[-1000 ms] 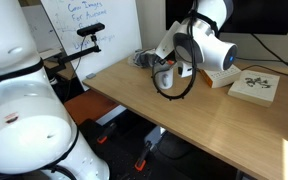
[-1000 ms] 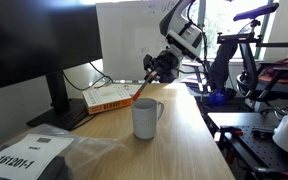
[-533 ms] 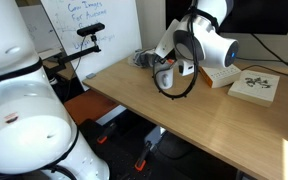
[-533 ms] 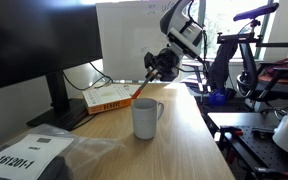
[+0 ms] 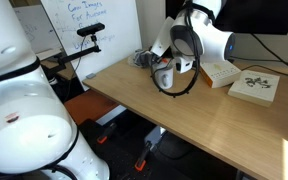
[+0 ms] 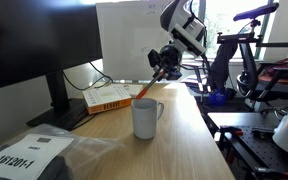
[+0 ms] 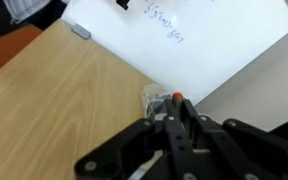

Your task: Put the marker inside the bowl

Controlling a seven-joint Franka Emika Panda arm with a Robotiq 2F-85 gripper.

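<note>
End effector (image 6: 161, 68) clamped on marker (image 6: 149, 83), jaws closed around its upper part. Marker orange-red, held in the air and tilted, lower end pointing down toward the monitor (image 6: 29, 50) side. That lower end sits just above and slightly to the side of the white cup (image 6: 147, 119), not touching it and not inside. Cup upright on tabletop (image 6: 184, 135), handle toward the arm side. Orange-edged book (image 6: 109, 97) lies flat behind cup, near monitor base. Wrist view: end effector (image 7: 174, 118) comes in from the bottom, marker's orange end (image 7: 177, 97) pokes out past the fingers, wooden tabletop (image 7: 54, 90) and whiteboard (image 7: 194, 35) beyond. In an exterior view the arm's black cable loop (image 5: 174, 80) hangs in front, so the grip is hard to see there.
</note>
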